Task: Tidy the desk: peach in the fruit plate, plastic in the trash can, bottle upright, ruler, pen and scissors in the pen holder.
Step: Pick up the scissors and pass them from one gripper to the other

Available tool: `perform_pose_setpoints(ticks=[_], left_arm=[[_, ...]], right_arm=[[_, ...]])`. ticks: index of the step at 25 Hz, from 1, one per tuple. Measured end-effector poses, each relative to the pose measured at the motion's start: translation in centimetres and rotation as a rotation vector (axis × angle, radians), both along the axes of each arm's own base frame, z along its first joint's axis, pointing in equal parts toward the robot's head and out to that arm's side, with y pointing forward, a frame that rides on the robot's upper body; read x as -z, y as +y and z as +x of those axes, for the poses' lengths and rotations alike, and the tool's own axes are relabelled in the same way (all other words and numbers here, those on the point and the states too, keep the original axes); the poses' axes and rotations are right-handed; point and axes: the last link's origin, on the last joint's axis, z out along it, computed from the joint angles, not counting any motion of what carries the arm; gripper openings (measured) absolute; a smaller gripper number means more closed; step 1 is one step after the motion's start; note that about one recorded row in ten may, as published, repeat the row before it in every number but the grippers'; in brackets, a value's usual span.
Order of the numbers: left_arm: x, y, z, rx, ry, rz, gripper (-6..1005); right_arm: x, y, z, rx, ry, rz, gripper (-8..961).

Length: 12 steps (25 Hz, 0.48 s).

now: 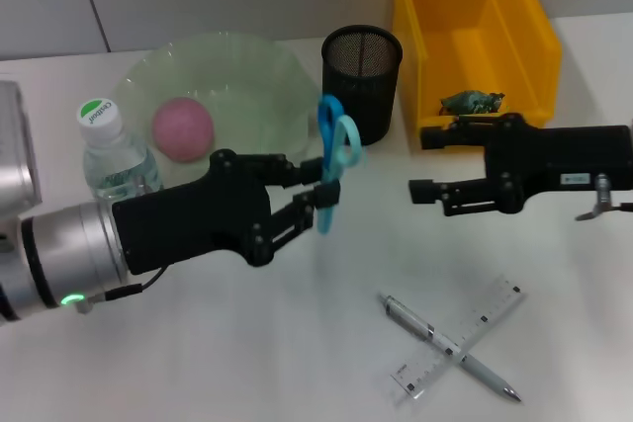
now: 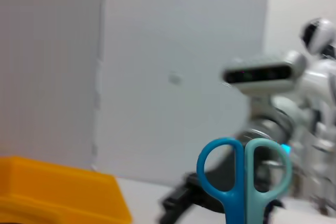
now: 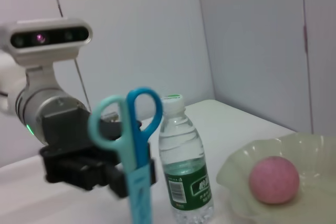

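Head view tells you: peach (image 1: 183, 128) in fruit plate (image 1: 259, 66), bottle (image 1: 114, 152) upright, plastic (image 1: 473, 101) binned. Left gripper (image 1: 318, 195) pinches scissors (image 1: 334, 160) beside pen holder (image 1: 362, 68); right gripper (image 1: 425, 163) hangs spread. Pen (image 1: 450, 347) and ruler (image 1: 457, 340) remain on the worktop (image 1: 247, 353).

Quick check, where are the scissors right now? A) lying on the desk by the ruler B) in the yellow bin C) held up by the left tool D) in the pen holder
C: the left tool is shut on the scissors, holding them upright above the desk, short of the pen holder.
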Motion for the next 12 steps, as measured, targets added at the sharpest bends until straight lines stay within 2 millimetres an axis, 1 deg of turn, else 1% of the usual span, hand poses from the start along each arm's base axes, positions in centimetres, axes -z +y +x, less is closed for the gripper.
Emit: perform_pose_setpoints(ticks=[4,7,8,11,12], left_arm=[[1.0,0.4,-0.7,-0.042,-0.024,0.102,217],[1.3,0.8,-1.1,-0.072,-0.029,0.152,217],[1.7,1.0,-1.5,-0.109,-0.039,0.216,217],[2.2,1.2,-1.6,-0.143,-0.046,0.265,217],[2.7,1.3,-1.6,-0.160,-0.039,0.297,217]], right_arm=[[-1.2,-0.4,0.9,0.016,0.011,0.035,783],[-2.1,-0.5,1.6,0.029,0.021,0.069,783],[-2.4,-0.6,1.7,0.035,0.031,0.083,782],[-2.8,-0.8,2.0,0.040,0.072,0.126,782],[-2.7,-0.9,2.0,0.038,0.091,0.138,782]])
